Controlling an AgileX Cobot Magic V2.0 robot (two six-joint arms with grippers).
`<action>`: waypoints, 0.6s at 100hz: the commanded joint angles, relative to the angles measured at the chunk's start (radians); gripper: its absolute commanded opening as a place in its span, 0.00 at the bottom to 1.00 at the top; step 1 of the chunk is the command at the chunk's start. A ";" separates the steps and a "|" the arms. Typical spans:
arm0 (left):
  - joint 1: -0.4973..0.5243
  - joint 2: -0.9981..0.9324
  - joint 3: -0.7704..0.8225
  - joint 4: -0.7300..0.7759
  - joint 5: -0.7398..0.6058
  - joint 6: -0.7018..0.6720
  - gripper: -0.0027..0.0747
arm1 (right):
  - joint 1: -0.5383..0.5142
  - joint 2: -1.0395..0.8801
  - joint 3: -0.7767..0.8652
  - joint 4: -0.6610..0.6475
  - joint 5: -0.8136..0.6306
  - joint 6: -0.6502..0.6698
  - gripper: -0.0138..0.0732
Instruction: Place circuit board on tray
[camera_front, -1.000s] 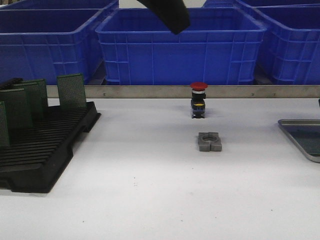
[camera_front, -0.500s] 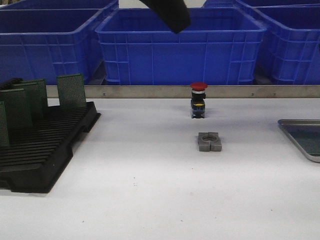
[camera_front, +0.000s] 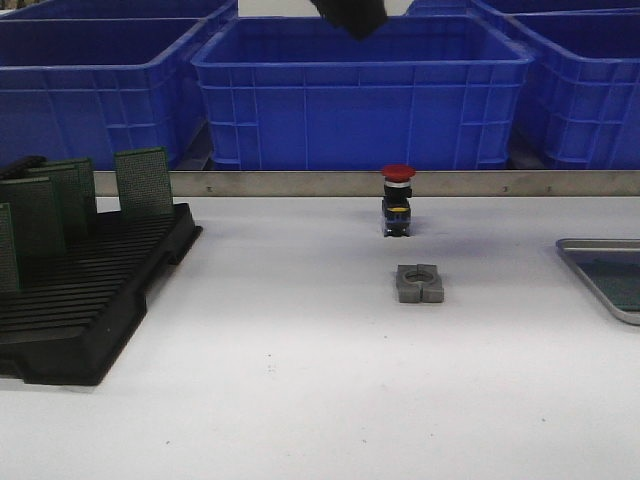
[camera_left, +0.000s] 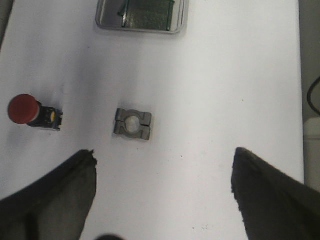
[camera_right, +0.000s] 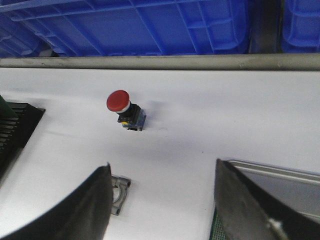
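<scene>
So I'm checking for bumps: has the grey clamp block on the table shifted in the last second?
No. The grey clamp block sits in the same spot, just in front of the red push button, as before.

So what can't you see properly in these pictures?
- Tray: front view, cut off by the picture's right edge. Left wrist view, its far part is cut off.
- Rack: front view, its left end runs out of frame, so the circuit boards can't all be counted.
- Grey clamp block: right wrist view, half hidden behind a finger of the right hand.
- Dark thing at the front view's top: mostly cut off.
</scene>
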 joint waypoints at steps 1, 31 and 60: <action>0.008 -0.094 -0.027 -0.042 -0.081 -0.086 0.71 | 0.040 -0.084 -0.006 0.046 -0.067 -0.038 0.70; 0.121 -0.224 0.007 -0.041 -0.176 -0.238 0.70 | 0.222 -0.284 0.118 0.046 -0.325 -0.132 0.70; 0.257 -0.521 0.412 -0.048 -0.498 -0.255 0.70 | 0.274 -0.470 0.231 0.046 -0.499 -0.165 0.70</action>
